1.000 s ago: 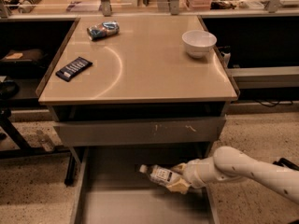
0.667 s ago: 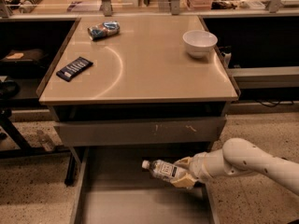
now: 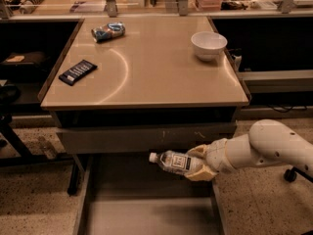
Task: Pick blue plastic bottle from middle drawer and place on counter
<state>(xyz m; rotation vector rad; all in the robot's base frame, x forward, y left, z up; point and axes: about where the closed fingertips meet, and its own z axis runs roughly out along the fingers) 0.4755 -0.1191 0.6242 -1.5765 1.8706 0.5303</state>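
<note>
My gripper point(image 3: 199, 163) is shut on the blue plastic bottle point(image 3: 174, 162), a small clear bottle with a white cap and a white label. I hold it on its side, cap pointing left, above the open middle drawer point(image 3: 146, 209) and just below the grey drawer front point(image 3: 146, 138). My white arm point(image 3: 266, 148) reaches in from the right. The beige counter point(image 3: 146, 67) lies above and behind.
On the counter are a white bowl point(image 3: 209, 44) at the back right, a blue-and-white snack bag point(image 3: 108, 31) at the back left and a flat dark-blue packet point(image 3: 77, 72) at the left. Dark shelving stands on both sides.
My gripper has lifted the bottle up out of the drawer and a little to the right, towards the drawer front. The arm has risen with it.
</note>
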